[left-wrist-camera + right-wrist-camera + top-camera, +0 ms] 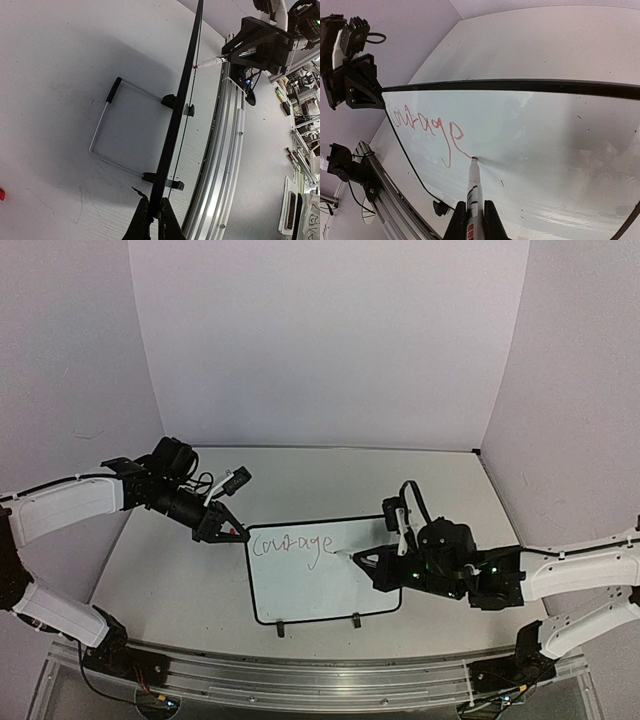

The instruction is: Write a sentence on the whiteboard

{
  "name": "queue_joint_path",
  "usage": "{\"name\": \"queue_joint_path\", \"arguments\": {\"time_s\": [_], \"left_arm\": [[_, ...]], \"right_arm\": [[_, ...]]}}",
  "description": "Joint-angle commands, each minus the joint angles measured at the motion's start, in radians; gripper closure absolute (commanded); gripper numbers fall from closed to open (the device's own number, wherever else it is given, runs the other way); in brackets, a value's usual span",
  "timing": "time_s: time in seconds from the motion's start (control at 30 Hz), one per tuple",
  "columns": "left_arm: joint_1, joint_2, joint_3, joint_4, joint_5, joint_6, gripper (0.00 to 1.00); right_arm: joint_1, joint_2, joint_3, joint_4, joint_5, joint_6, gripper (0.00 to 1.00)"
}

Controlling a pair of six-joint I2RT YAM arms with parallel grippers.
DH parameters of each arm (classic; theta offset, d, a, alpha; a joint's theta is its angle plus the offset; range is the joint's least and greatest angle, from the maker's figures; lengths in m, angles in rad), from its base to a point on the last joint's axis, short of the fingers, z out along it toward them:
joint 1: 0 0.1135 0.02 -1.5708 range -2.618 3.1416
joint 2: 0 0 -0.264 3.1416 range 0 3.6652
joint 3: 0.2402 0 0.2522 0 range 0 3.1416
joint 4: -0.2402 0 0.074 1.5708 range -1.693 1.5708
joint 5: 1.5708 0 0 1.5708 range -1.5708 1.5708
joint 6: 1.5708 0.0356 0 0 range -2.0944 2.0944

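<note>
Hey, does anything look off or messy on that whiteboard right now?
Nothing spilled or broken. The whiteboard sits slightly askew to the table edge, one corner pinched in the left hand, and faint grey smears cloud its blank area beyond the marker.

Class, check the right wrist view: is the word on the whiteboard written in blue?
No, the word on the whiteboard is in red ink.

White tabletop [170, 580], faintly scuffed. Pale backdrop panels [330, 340] on three sides. Aluminium rail [300, 677] along near edge; workshop clutter [300, 115] beyond it.
</note>
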Motion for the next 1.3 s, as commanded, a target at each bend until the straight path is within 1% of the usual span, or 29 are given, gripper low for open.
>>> {"name": "queue_joint_path", "arguments": {"time_s": [0.0,0.07,0.23,0.4,0.63,1.0,1.27], "left_arm": [[-0.018,0.021,0.012,-0.012,-0.064,0.02,1.0],[-0.018,0.021,0.012,-0.012,-0.065,0.021,1.0],[-0.017,0.018,0.012,-0.012,-0.067,0.02,1.0],[-0.018,0.018,0.012,-0.011,-0.067,0.02,1.0],[-0.018,0.02,0.011,-0.011,-0.065,0.019,1.0],[-0.018,0.019,0.01,-0.011,-0.065,0.02,1.0],[-0.018,0.02,0.009,-0.012,-0.067,0.019,1.0]], "right_arm": [[-0.001,-0.075,0.019,-0.03,-0.032,-0.059,1.0],[-0.001,-0.112,0.014,-0.034,-0.051,-0.066,1.0],[-0.009,-0.192,-0.003,-0.111,-0.013,-0.073,1.0],[-0.04,-0.224,-0.032,-0.114,-0.027,-0.069,1.0],[-0.048,-0.178,-0.016,-0.099,-0.004,-0.079,1.0],[-0.05,-0.117,-0.014,-0.018,0.027,-0.077,1.0],[-0.05,-0.132,-0.035,-0.036,0.078,-0.054,1.0]]}}
